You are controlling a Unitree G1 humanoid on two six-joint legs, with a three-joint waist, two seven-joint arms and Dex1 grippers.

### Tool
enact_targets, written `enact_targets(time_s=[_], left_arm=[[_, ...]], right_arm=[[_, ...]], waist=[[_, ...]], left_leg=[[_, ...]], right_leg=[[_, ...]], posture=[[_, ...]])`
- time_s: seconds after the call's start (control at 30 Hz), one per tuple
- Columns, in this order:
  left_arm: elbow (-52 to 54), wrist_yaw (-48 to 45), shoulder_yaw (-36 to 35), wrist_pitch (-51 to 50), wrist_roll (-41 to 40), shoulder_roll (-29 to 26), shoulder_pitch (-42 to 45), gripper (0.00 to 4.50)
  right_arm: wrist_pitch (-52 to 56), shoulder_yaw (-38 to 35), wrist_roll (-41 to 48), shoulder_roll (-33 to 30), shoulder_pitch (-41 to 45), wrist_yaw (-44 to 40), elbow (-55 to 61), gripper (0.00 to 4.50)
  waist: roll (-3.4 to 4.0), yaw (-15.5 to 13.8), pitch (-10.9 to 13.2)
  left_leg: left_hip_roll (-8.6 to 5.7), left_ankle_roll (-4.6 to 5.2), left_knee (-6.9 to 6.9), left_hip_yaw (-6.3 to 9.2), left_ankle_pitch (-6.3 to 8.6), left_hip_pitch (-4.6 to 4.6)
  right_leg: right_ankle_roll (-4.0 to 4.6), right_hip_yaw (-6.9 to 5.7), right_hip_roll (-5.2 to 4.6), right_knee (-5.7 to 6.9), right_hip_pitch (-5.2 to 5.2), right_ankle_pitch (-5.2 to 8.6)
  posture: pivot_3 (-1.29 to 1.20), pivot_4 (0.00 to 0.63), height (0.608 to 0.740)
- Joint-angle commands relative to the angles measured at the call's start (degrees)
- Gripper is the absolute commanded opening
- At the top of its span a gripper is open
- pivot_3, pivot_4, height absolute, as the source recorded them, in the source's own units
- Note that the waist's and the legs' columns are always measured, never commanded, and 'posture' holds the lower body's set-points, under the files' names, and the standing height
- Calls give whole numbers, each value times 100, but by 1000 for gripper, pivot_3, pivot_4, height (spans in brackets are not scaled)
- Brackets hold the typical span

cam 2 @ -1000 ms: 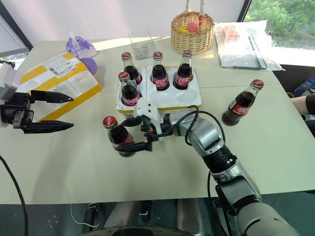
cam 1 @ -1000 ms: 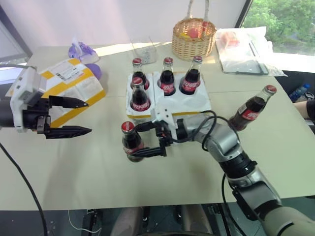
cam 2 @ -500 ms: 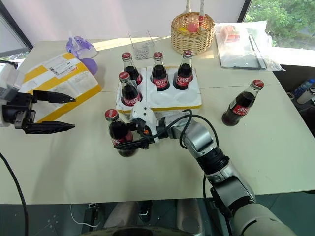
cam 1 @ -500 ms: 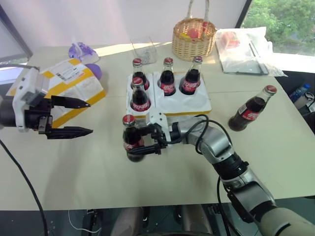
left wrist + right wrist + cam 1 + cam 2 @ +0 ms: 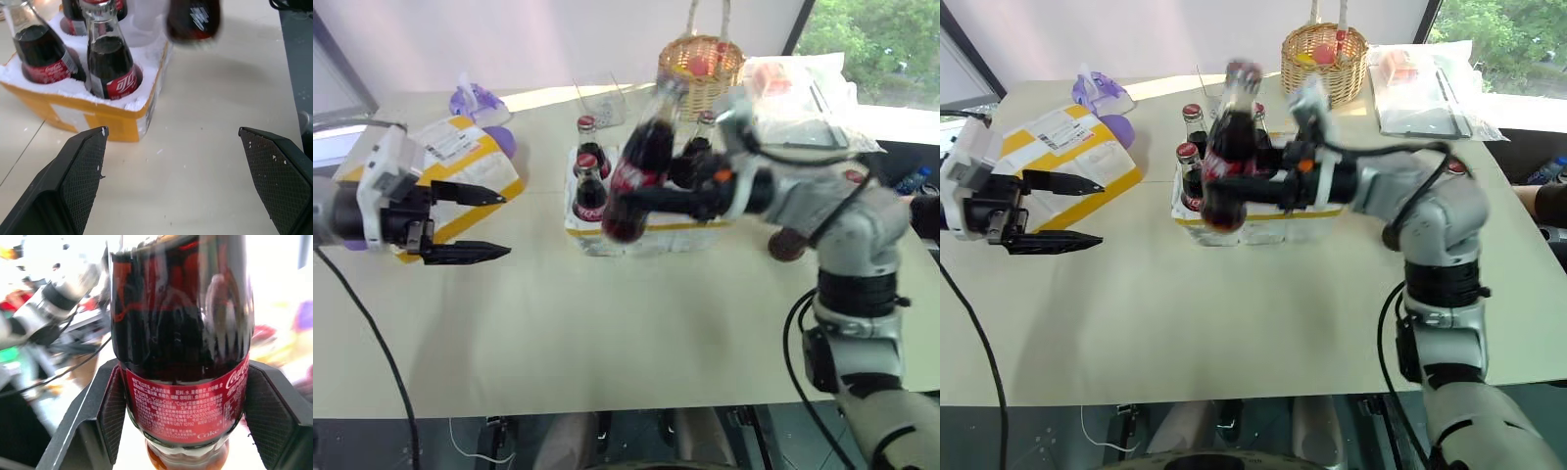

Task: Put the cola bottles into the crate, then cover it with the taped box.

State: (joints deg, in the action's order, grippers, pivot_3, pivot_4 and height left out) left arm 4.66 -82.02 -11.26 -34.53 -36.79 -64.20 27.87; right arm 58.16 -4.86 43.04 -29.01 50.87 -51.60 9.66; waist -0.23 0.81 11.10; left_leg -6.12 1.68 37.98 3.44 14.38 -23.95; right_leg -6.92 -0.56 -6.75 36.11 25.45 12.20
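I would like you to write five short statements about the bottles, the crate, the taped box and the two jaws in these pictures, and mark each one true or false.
1. The right gripper holds a cola bottle in the air above the table. True.
2. The left gripper is shut on the taped box. False: its jaws stand open and hold nothing; the taped box lies on the table behind it.
3. The taped box already covers the crate. False: the crate is uncovered, with bottles standing in it.
4. The held cola bottle is tilted, not upright. True.
5. The wicker basket stands between the left gripper and the crate. False: the wicker basket stands beyond the crate, at the far side of the table.
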Motion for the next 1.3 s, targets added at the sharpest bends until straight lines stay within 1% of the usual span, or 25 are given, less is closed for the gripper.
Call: enact_targets(time_s=[0.03, 0.13, 0.23, 0.33, 0.43, 0.6, 0.67, 0.8, 1.3], left_arm=[[-30, -8, 27, 122, 57, 2, 159, 4500], [-89, -16, 77, 148, 85, 16, 238, 4500], [-69, -13, 86, 113, 73, 41, 317, 4500], [-3, -5, 88, 71, 53, 55, 353, 4500], [-12, -15, 93, 80, 73, 61, 368, 4500], [-10, 28, 132, 83, 94, 119, 426, 4500], [0, 42, 151, 77, 102, 149, 450, 4500], [-52, 31, 198, 101, 144, 195, 518, 4500], [-83, 92, 227, 159, 146, 215, 566, 4500]], right_arm=[[-692, 121, -522, -247, 198, 5, -275, 2742], [-1360, 579, -1325, -256, 196, 253, -842, 2742], [-1851, 892, -1757, -174, 77, 237, -1142, 2742], [-2135, 1066, -1987, 15, -49, 254, -1390, 2742], [-2246, 1125, -2106, 202, -115, 310, -1612, 2742], [-2381, 1228, -2438, 465, -236, 507, -2195, 2742], [-2410, 1242, -2531, 513, -272, 560, -2329, 2742], [-2399, 1165, -2536, 603, -278, 617, -2281, 2742], [-1921, 1086, -2294, 707, -258, 549, -1597, 2742]], waist=[[0, 4, 0], [0, 33, 0], [1, 27, 1], [-1, 40, 1], [-3, 40, -1], [-6, 46, -3], [-8, 44, -5], [-22, 42, -18], [-26, 44, -20]], left_leg=[[0, 0, 0, -1, 0, 0], [-1, 0, 0, -7, 0, 0], [0, -1, -1, -8, -1, -2], [0, -22, -5, -10, -14, -8], [-1, -22, -4, -12, -13, -8], [2, 0, -3, -12, 0, 28], [6, -1, -6, -10, 0, 61], [6, -1, -6, -9, 0, 79], [6, -2, -14, -8, 0, 74]], right_leg=[[0, 0, -1, 0, 0, 0], [0, 1, -1, 1, 1, 0], [0, 1, -1, 2, 6, 0], [0, 3, -1, 1, 13, 0], [0, 4, -1, -1, 10, 0], [0, 4, 2, 2, -19, 0], [1, 4, 6, 1, -51, 0], [1, 4, 7, 1, -69, 0], [2, 6, 6, 0, -58, 1]], posture=[[0, 150, 740], [0, 150, 740], [0, 150, 740], [0, 150, 740], [0, 150, 740], [0, 150, 740], [0, 150, 740], [0, 150, 740], [0, 150, 740]])
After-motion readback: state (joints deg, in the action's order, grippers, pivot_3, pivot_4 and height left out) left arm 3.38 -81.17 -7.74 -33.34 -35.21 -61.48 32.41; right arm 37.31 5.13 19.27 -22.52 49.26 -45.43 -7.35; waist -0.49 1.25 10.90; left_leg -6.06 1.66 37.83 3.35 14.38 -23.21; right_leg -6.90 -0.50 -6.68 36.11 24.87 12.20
